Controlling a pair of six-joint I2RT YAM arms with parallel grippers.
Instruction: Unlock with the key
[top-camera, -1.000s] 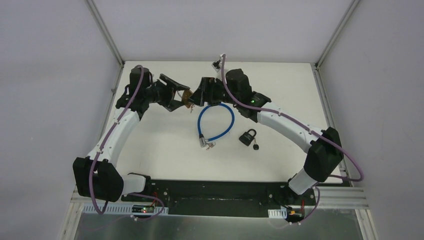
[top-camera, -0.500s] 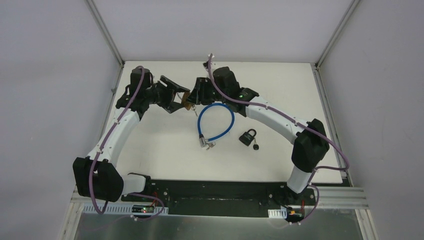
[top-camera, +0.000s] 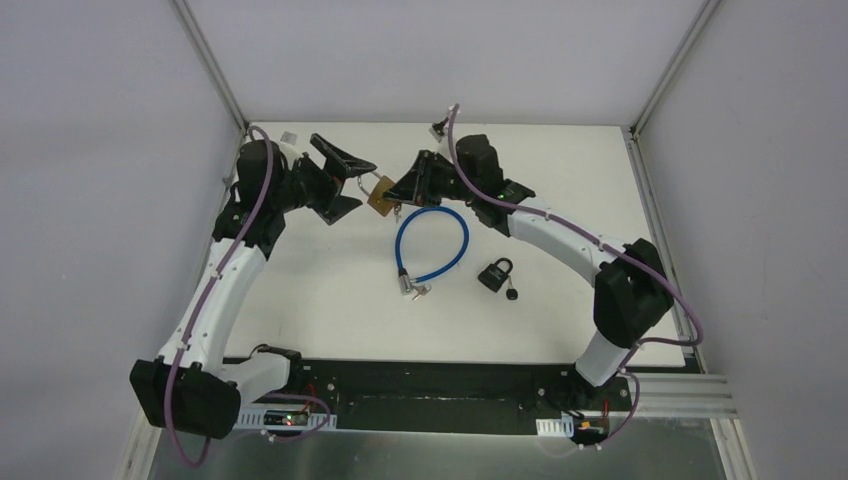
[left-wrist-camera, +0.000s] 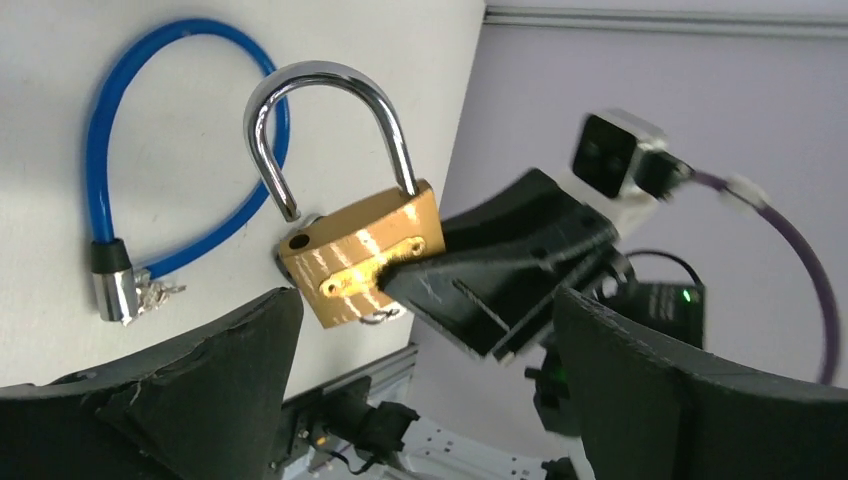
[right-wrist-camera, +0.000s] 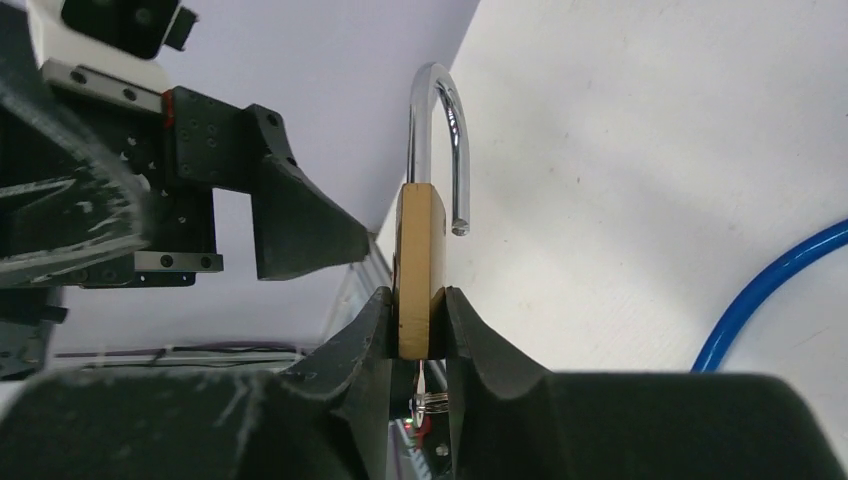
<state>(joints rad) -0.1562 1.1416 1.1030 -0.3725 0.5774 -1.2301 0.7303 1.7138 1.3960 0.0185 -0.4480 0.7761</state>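
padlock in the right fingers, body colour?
Brass-gold padlock body, shiny silver shackle. The left wrist view shows it best.

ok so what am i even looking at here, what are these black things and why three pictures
These are two robot arms bolted to a white table. One picture looks down from above and behind them. The other two come from small cameras on each wrist, so each shows its own black fingers up close. The right gripper is pinching a brass padlock by its body, and the padlock's shackle is sprung open. The left gripper stands open beside it, holding nothing. On the table lie a blue cable lock and a small black padlock.
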